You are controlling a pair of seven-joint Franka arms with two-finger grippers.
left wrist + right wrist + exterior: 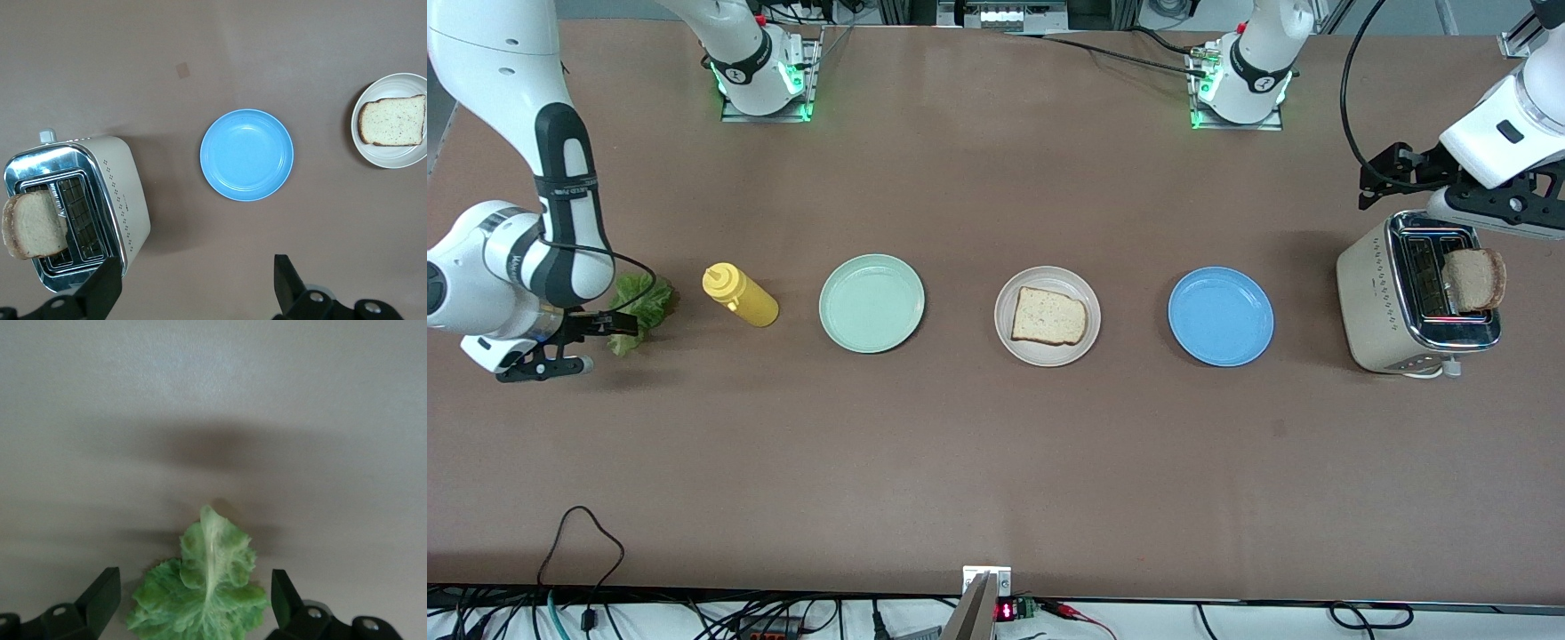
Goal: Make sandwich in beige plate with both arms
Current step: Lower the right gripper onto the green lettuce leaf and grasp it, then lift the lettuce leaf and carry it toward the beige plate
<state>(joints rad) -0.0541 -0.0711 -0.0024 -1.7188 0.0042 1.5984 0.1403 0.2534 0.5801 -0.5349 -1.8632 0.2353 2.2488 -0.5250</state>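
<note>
The beige plate (1047, 277) (400, 157) stands mid-table with one bread slice (1048, 316) (393, 120) lying flat on it. A second bread slice (1474, 279) (33, 227) sticks up from a toaster slot. The green lettuce leaf (640, 307) (207, 593) lies on the table at the right arm's end. My right gripper (614, 345) (195, 600) hangs open just over the leaf, one finger on each side of it. My left gripper (1371, 185) (197, 287) is open and empty above bare table beside the toaster.
A cream and chrome toaster (1418, 293) (100, 193) stands at the left arm's end. A blue plate (1220, 316) (247, 155) and a pale green plate (871, 302) flank the beige one. A yellow squeeze bottle (740, 295) lies between the green plate and the lettuce.
</note>
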